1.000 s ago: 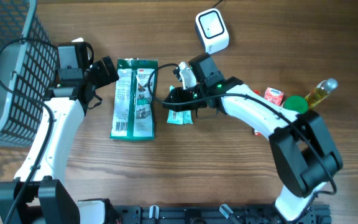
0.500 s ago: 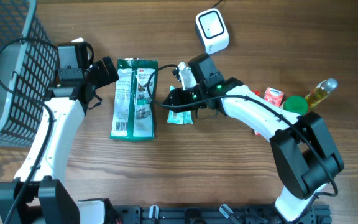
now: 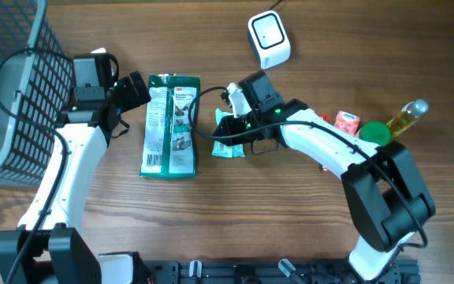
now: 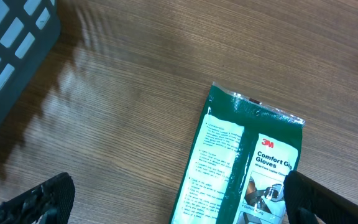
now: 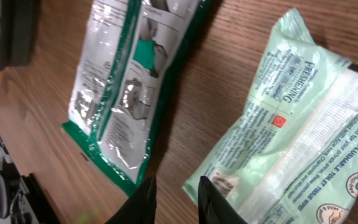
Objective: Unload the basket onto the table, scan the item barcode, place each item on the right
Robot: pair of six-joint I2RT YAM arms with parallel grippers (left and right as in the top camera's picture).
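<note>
Right claw is low over the wipes near the centre of the table. Its fingers are narrowly apart with the pack's corner right at the gap; cannot tell if it is clamped on it. Wipes show printed text side up in the wrist view. Scanner is at 1 o'clock from the wipes, well apart. Gloves pack lies flat at 9 o'clock of the wipes, small gap between. Left claw is spread wide, holding nothing, at the gloves pack's 10 o'clock corner. Basket is far out at 9 o'clock. Bottle is far out at 3 o'clock.
</note>
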